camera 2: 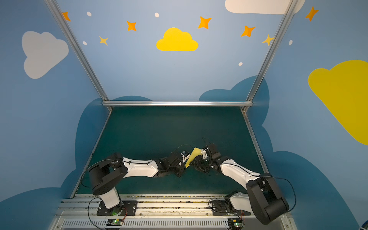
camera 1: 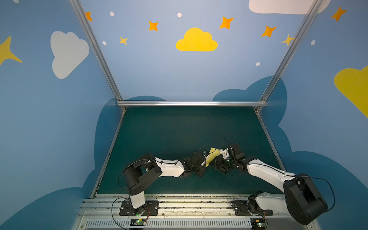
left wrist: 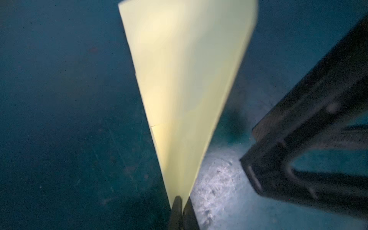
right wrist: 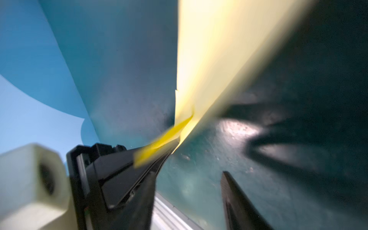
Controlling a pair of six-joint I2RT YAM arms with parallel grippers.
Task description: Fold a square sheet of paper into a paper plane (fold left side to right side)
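Observation:
The square sheet of paper shows here as the paper plane [camera 1: 212, 155] [camera 2: 192, 156], a slim pale yellow dart lifted off the green mat near its middle. My left gripper [left wrist: 181, 201] is shut on its narrow tip, and the paper plane [left wrist: 189, 79] fans out wide away from the fingers. In both top views the left gripper [camera 1: 206, 163] [camera 2: 186, 164] sits at the dart's near end. My right gripper [right wrist: 189, 173] stands open just beside the paper plane [right wrist: 219, 59], nothing between its fingers. In both top views the right gripper [camera 1: 220, 164] [camera 2: 199, 164] is right of the dart.
The green mat [camera 1: 179, 129] is bordered by aluminium rails at the back [camera 1: 191, 103] and sides, with blue painted walls beyond. Both arm bases stand on the metal rail at the front edge [camera 1: 179, 205]. One black finger [left wrist: 308, 149] of the right gripper shows in the left wrist view.

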